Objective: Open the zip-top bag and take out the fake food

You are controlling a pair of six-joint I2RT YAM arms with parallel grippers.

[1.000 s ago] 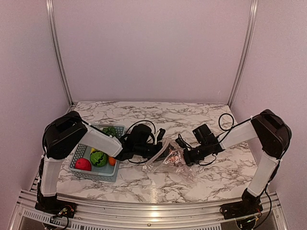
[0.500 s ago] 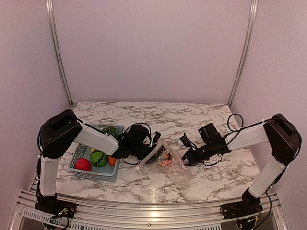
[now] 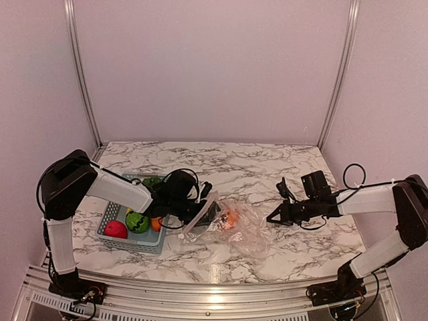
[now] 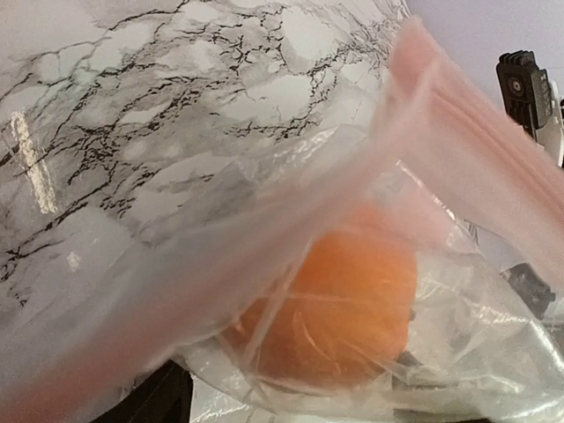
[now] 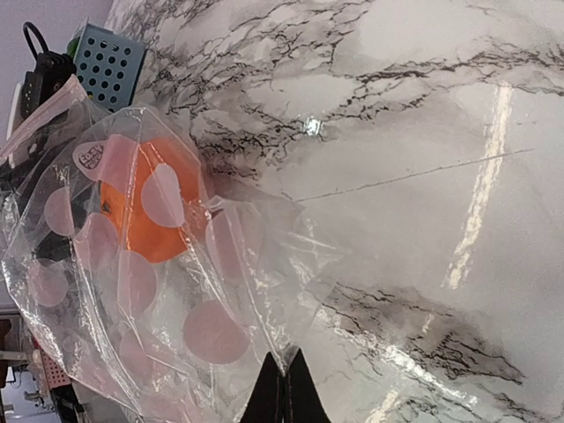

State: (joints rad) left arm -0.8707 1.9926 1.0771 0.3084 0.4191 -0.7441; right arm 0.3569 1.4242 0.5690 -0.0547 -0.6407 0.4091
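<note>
Only the right wrist view shows the right claw (image 5: 284,386) pinching the crinkly, pink-dotted zip-top bag (image 5: 176,264). The left claw (image 3: 202,212) is spread wide at the bag's mouth, with a round, glossy orange (image 4: 335,308) inside.

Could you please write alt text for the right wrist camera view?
A clear zip-top bag with pink dots lies crumpled on a marble table, an orange toy food piece inside it. The right hand, shut, appears to pinch the bag's near corner; a blue perforated basket sits beyond.

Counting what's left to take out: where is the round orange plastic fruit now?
The orange fruit lies inside the clear crinkly zip-top bag, mid-table in the top view, right of the left gripper.
</note>
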